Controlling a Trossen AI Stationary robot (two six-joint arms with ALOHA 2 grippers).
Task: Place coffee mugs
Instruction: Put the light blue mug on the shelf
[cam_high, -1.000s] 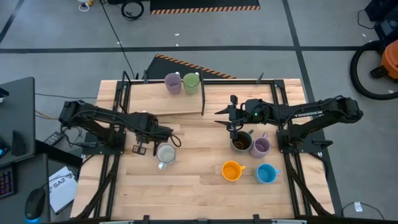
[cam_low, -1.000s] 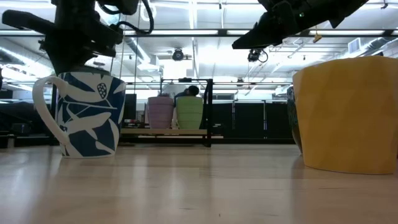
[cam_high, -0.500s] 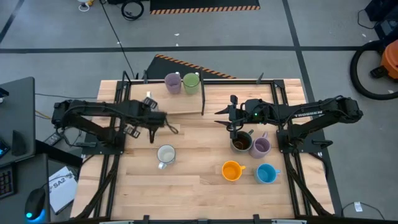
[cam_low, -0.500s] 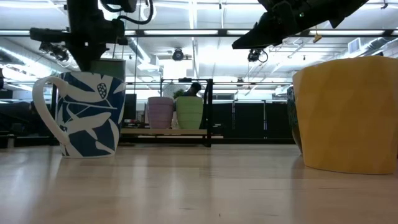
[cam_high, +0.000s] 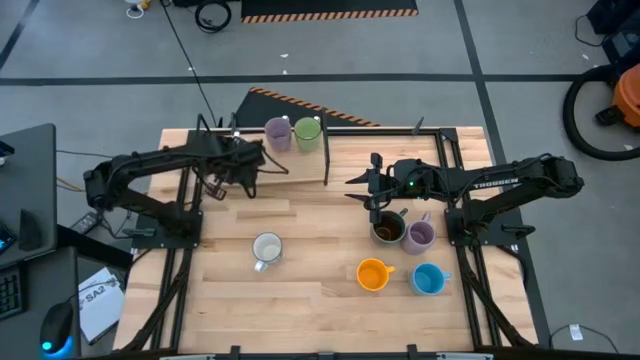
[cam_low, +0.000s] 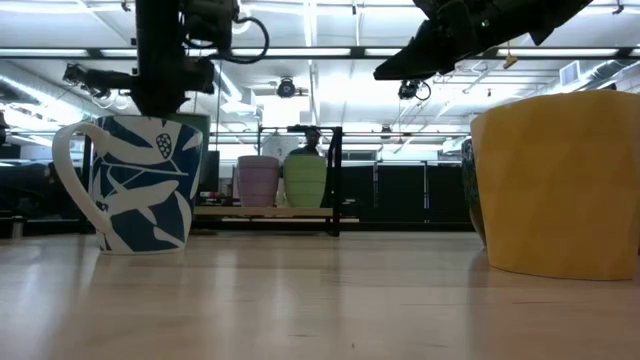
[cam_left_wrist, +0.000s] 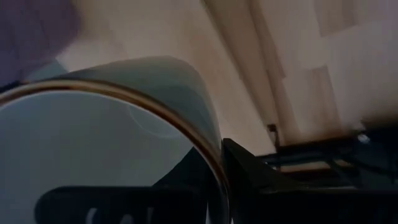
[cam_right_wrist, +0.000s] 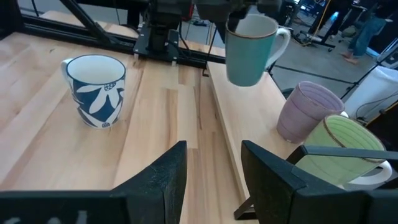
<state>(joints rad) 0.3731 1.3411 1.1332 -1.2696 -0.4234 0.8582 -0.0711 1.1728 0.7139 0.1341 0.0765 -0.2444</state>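
Left claw (cam_right_wrist: 239, 15) grips a teal mug (cam_right_wrist: 249, 48) — airborne beside the lilac mug (cam_right_wrist: 305, 112).

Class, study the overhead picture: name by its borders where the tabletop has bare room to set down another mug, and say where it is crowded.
Bare wood lies between the white mug and the orange mug, and along the front edge of the table. The raised shelf has room left of the lilac mug. It is crowded where the brown mug, second lilac mug and blue mug cluster.
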